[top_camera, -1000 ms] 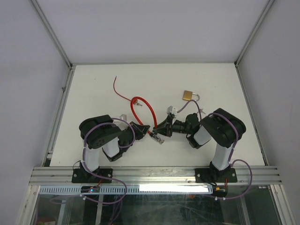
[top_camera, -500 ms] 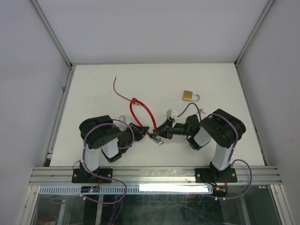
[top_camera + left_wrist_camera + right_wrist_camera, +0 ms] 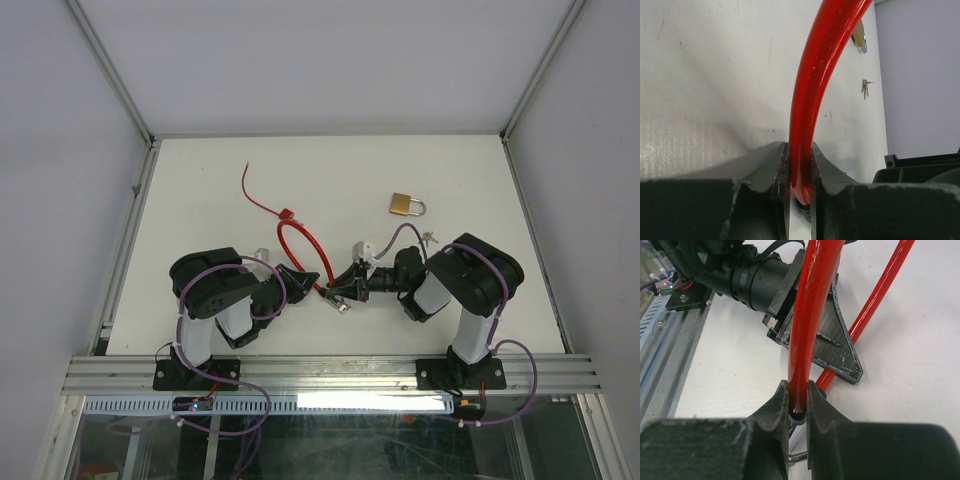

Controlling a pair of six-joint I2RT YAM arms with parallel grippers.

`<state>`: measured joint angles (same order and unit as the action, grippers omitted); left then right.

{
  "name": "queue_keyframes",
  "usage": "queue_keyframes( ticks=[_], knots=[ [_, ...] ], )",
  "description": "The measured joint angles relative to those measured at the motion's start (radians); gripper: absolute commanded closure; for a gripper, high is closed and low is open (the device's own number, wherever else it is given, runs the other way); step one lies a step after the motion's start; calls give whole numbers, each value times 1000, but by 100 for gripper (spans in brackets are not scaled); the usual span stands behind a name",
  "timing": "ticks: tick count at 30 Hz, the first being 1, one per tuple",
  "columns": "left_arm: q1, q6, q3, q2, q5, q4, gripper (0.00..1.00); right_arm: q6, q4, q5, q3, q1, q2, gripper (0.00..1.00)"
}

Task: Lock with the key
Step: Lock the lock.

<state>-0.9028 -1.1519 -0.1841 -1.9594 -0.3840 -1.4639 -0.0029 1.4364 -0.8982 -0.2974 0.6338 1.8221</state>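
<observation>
- The left claw (image 3: 305,279) is clamped on the red cable (image 3: 807,100), with its fingers (image 3: 765,165) pressing the cable from both sides.
- The right claw (image 3: 342,287) is clamped on the same cable. In the top view it sits just beside the left claw, at its 3 o'clock, and the two tips point at each other.
- From the claws the cable rises in a loop toward 12 o'clock. A separate, thinner red tie lies toward 11 o'clock across the white counter (image 3: 200,180).
- The brass padlock (image 3: 404,204) lies flat on the counter at about 1 o'clock from the claws, well apart from both.
- A small bunch of keys (image 3: 430,238) lies at 5 o'clock from the padlock, near the right arm, and neither claw touches it.
- A small metal piece (image 3: 341,302) lies at 6 o'clock of the right claw. It may be the cable's lock end, but it is too small to tell.
</observation>
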Motion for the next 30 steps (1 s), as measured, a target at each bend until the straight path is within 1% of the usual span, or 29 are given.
queue_keyframes(
  ticks=[3,6,13,17,19,22,30],
  knots=[
    [0,0,0,0,1,0,100,-16,-14,0,-2,0,0,100],
    [0,6,0,3,1,0,87,-23,-27,-4,-11,0,0,100],
    [1,48,26,31,3,0,62,-45,-51,-5,-27,1,0,100],
    [1,71,44,68,21,0,51,-57,-64,-4,-34,1,-2,100],
    [1,75,56,85,28,-1,48,-61,-69,-4,-35,1,-3,100],
    [1,81,66,102,37,-2,46,-71,-77,-3,-35,0,-8,100],
    [1,87,86,121,80,-2,45,-79,-124,3,-40,-32,-31,100]
  ],
)
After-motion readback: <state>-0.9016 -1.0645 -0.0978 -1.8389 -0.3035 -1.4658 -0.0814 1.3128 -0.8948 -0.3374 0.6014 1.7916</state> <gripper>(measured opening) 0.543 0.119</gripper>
